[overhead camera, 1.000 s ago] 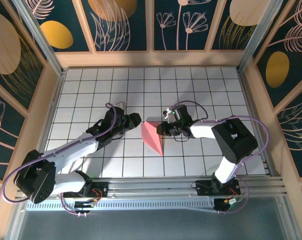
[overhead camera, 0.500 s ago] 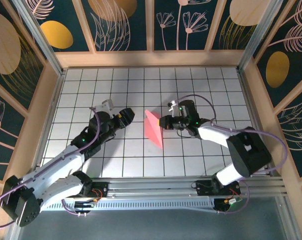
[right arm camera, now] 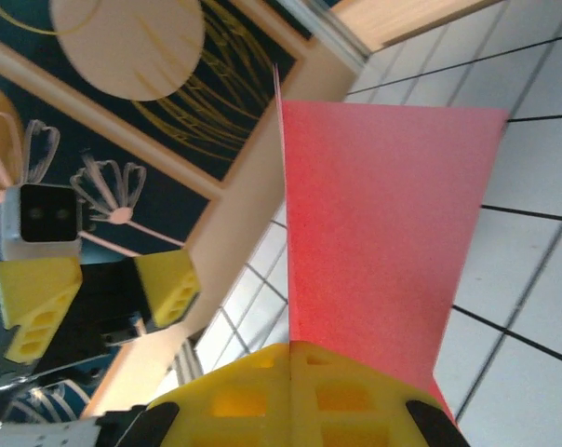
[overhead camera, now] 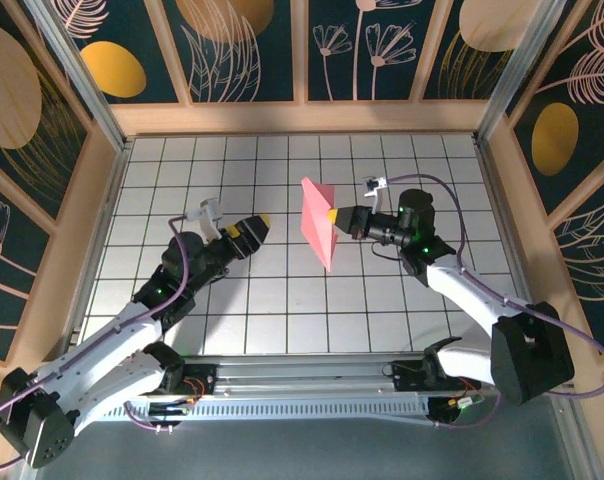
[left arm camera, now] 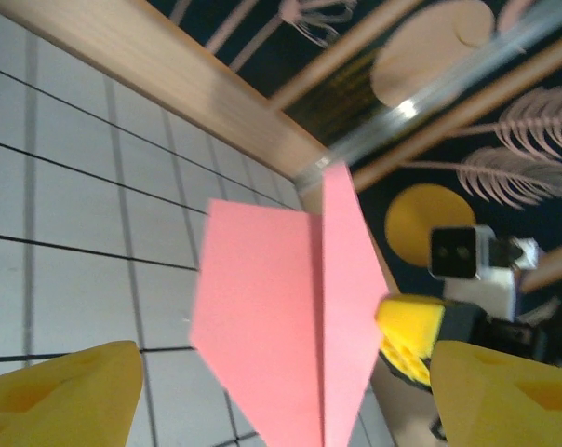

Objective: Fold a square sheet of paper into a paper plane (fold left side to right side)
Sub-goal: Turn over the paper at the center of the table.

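Paper plane (overhead camera: 317,220) is half made: salmon-pink, pointed at the near end, one centre crease showing in the left wrist view (left arm camera: 281,345). We judge it is lifted off the tabletop (overhead camera: 182,170) and standing on edge, roughly mid-table, since wall shows behind it in both wrist views.

Right pincer (overhead camera: 335,216) is clamped on its right edge, with the yellow pads closed flat on the paper (right arm camera: 290,352).

Left pincer (overhead camera: 260,224) is well apart from the paper on its left and aimed at it. Its fingers (left arm camera: 67,391) are spread wide with nothing in them.

Step in hand, as we judge it: presenting the paper for the left-to-right fold, fold not yet made.

Next move likely calls for the left pincer to close in on the free left flap, or for the paper to go back down flat first. We can't tell which. The paper is thin and held by one edge, so it may flop or twist. Edges must line up along the crease.
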